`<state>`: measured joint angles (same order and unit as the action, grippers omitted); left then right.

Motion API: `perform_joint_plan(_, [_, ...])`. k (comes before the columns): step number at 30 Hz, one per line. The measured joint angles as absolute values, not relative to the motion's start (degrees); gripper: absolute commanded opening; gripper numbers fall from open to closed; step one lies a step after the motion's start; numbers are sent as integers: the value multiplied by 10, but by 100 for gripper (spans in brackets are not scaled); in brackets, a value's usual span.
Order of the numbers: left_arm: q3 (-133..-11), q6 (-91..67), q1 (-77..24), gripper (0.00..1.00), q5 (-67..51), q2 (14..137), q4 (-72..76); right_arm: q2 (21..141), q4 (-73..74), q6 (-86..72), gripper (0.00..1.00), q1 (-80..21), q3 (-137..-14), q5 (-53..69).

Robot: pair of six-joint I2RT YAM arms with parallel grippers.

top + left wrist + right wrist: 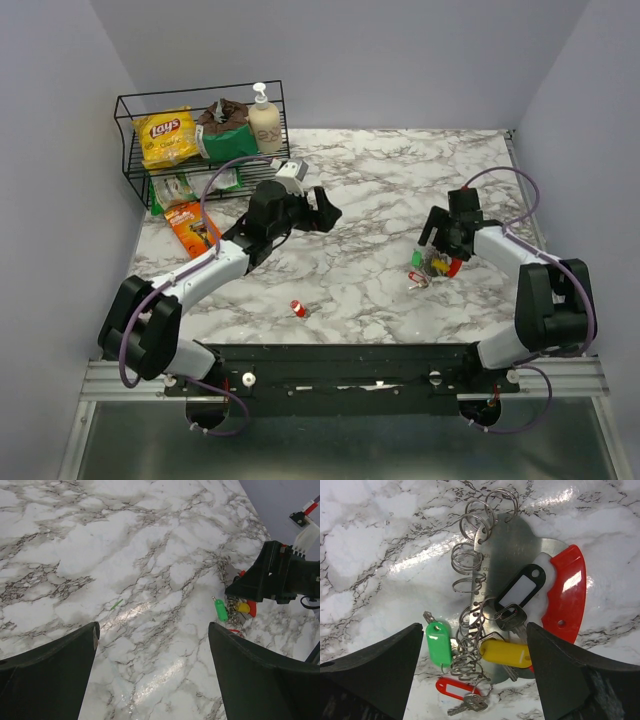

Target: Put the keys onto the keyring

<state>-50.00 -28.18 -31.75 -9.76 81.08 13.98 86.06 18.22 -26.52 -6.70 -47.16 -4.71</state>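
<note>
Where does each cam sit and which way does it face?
Top external: fixed above and behind the bases, looking down on the marble table; both arms show, left gripper and right gripper open.
Left wrist: on the left arm, facing across the table toward the right gripper; own fingers in the bottom corners.
Right wrist: on the right arm, looking nearly straight down on the keyring and keys; own fingers at the bottom corners.
Shared: the green-tagged key shows in all three views.

Top view looks down from behind; left wrist sees the keyring (pixel 567 595) from afar, right wrist close above
</note>
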Motion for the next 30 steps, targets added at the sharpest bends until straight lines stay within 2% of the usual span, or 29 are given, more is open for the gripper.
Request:
perform_joint_plan(11, [-437,-272,-317,99,-102,741,203,905,197,-265,91,-67,-500,-34])
perform_joint_plan(18, [-431,-268,-317,99,-103,716,213,935,209,-258,84,-83,-536,2])
perform_joint_plan(22, [-424,-266,-317,99,-103,692,214,959,229,-250,74,-98,-562,22])
perform_joint_plan(23, [-424,-265,-317,99,-102,686,214,964,233,-248,68,-101,-568,27])
perform_joint_plan(26, [-423,-263,-317,99,-101,671,213,981,246,-242,59,-113,-587,43])
perform_joint_plan(30, [-420,-261,-317,99,-96,651,213,1001,260,-236,57,-142,-610,64])
